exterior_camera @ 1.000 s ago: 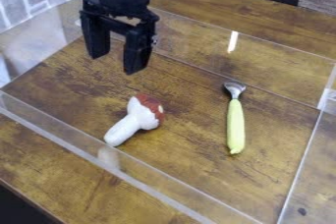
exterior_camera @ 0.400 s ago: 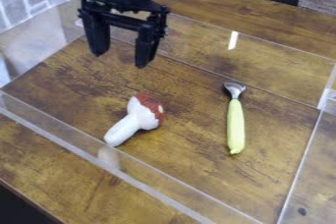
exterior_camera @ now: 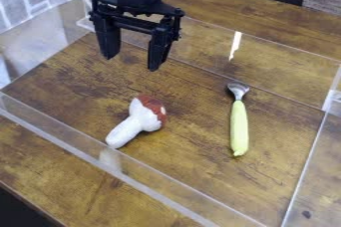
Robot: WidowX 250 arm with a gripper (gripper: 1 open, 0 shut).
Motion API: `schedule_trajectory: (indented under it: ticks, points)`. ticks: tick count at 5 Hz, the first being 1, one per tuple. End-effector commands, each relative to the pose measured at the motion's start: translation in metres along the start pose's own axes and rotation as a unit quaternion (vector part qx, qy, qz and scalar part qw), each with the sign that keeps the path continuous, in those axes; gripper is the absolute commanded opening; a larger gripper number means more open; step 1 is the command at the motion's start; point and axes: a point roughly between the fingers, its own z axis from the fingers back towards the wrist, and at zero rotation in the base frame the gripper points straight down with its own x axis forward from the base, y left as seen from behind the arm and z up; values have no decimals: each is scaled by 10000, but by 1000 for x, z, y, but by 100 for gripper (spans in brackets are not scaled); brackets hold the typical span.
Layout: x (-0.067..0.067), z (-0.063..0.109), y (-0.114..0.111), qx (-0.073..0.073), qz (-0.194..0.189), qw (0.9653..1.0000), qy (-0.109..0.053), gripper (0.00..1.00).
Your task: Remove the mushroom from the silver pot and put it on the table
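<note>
Your jaws stand spread wide apart on the black gripper, with nothing between them and nothing touching either one. They point downward and hang above the dark brown wood-grain plank bench, toward its far left part, with bare wood showing under the tips.

The small toy mushroom with the thick white stem and rounded reddish-brown cap lies on its side on the bench, nearer the camera than your jaws and apart from them. Its long axis runs on a diagonal: the cap points up and to the right in the view, the white stem end points down and to the left, toward the near clear acrylic wall that borders the working area.

To the right of the mushroom, well apart from it, the slim yellow-handled utensil with a silver head lies flat, with its head toward the far side and its handle toward you.
</note>
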Motion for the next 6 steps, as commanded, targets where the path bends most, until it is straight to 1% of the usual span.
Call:
schedule_trajectory:
  ticks: [1,2,3,4,5,6]
  points:
    - [-2,26,5,-71,-10,9991,-417,100]
    - [-8,29,5,-93,-72,9989,-463,100]
    - [-15,29,-2,-121,265,9981,-542,100]
    - [-13,27,-8,-121,574,9963,-624,100]
    - [-12,21,2,-116,274,9970,-717,100]
    - [-13,22,15,-85,-40,9972,-738,100]
